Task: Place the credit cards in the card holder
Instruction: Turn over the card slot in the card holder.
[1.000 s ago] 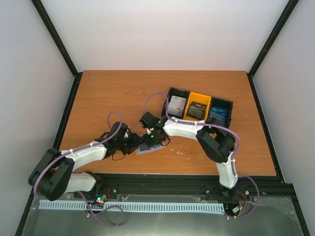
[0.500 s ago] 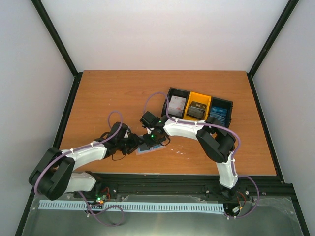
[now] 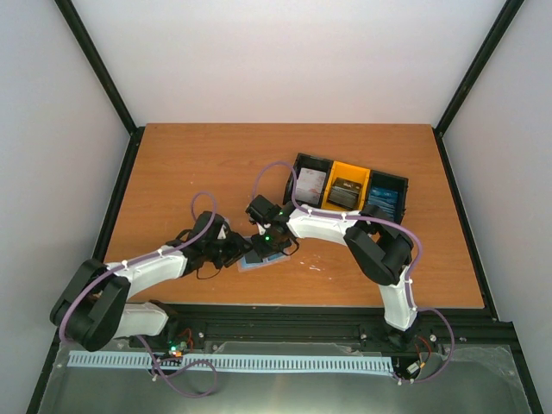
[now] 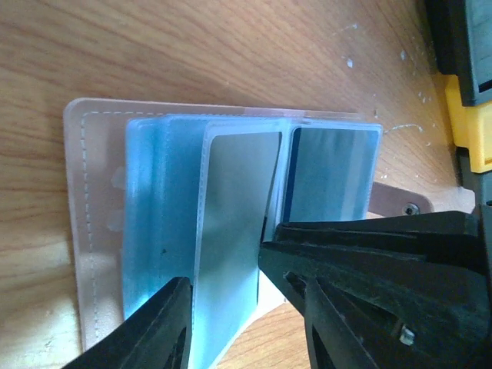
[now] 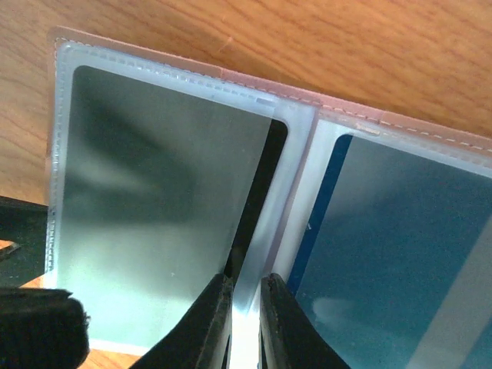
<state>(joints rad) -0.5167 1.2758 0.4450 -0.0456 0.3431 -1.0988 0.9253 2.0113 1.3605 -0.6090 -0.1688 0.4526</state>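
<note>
While your bench point(image 3: 172, 172) carries the card holder point(image 4: 92, 231) open at front-centre | grey card point(image 5: 154, 184) in its sleeve point(image 5: 61, 154) | right claw point(image 5: 246, 307) clenched on the sleeve edge | left claw point(image 4: 231, 292) astride, grip unclear | slide squarely, keep sleeve flat.

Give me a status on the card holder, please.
Left gripper open. Right gripper pinching card holder at sleeve edge. Dark grey card mostly in. Nothing visibly blocking.

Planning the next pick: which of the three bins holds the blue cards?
The right-hand black bin, at the row's end, holds the blue cards. The yellow middle bin holds dark grey cards; the left black bin holds white-and-red cards.
</note>
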